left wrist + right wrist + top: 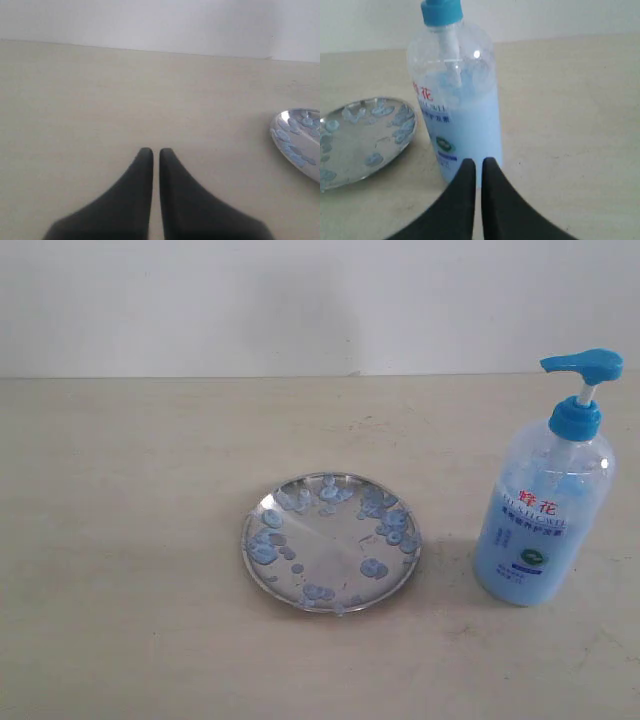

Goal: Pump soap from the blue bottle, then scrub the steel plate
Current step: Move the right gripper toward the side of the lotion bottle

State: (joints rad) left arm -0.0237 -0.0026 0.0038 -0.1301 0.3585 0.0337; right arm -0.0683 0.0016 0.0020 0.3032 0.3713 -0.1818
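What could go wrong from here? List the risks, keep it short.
1. The blue bottle is tall and narrow. The right gripper, jaws closed, points straight at its base, and a nudge could topple it.
2. The spout of its pump head stops short of the steel plate, so fresh soap would likely land on the table.
3. The plate lies loose and carries soap blobs, so scrubbing may make it slide.
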